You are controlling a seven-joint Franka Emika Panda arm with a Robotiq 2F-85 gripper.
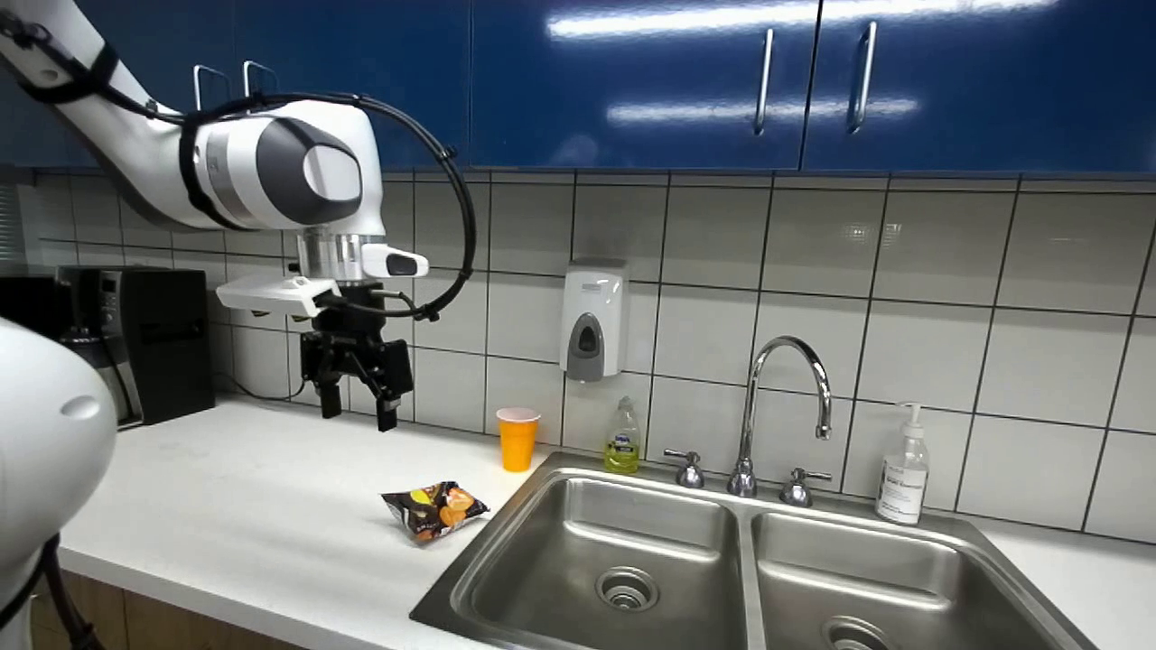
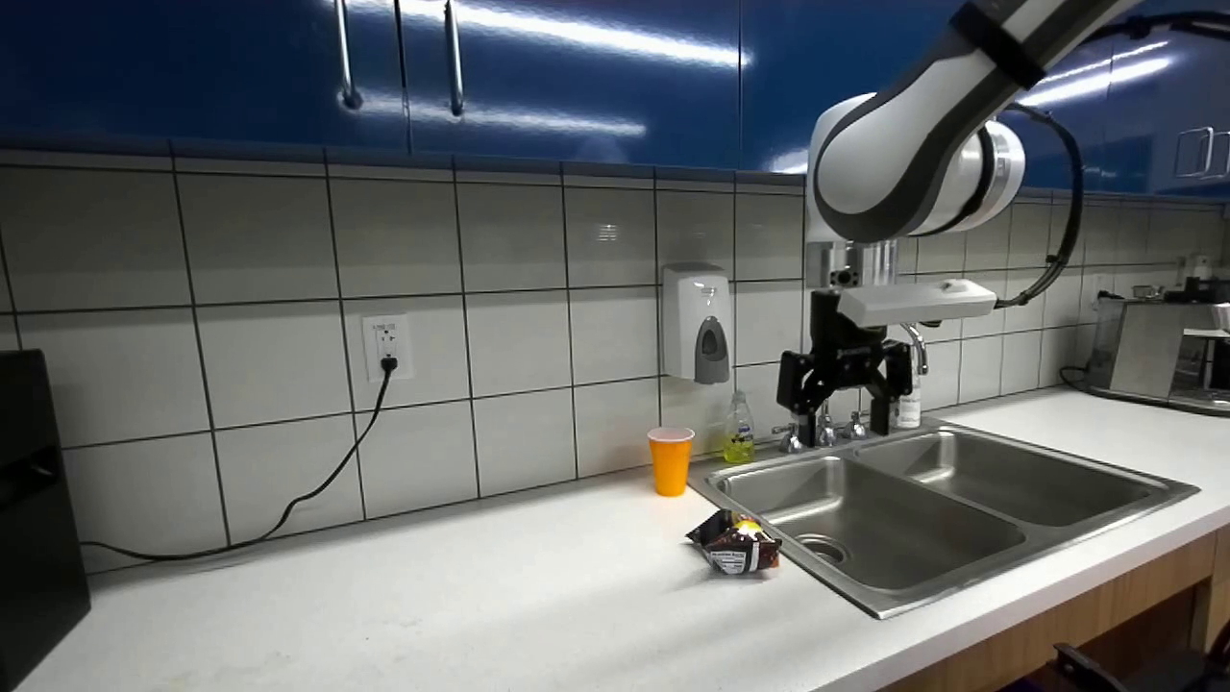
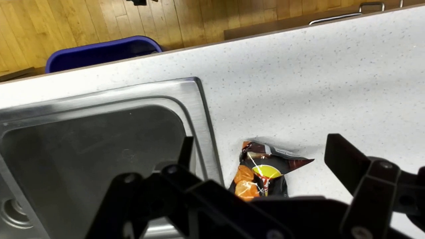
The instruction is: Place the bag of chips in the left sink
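The bag of chips [image 1: 435, 512] is a small dark packet with orange and yellow print. It lies on the white counter beside the sink in both exterior views [image 2: 738, 546]. The left sink [image 1: 533, 569] is the steel basin nearest the bag; it also shows in an exterior view [image 2: 894, 538] and in the wrist view [image 3: 99, 139]. My gripper [image 1: 358, 415] is open and empty, high above the counter. It also shows in an exterior view [image 2: 846, 425]. In the wrist view the bag [image 3: 260, 166] appears between the spread fingers [image 3: 261, 146], its lower part hidden by the gripper body.
An orange cup [image 1: 517, 441] stands by the sink's back corner. A soap bottle [image 1: 622, 441], faucet [image 1: 746, 424] and pump bottle [image 1: 903, 474] line the sink's back edge. The right basin [image 1: 867, 578] adjoins. A dark appliance [image 1: 153, 343] stands farther along the counter.
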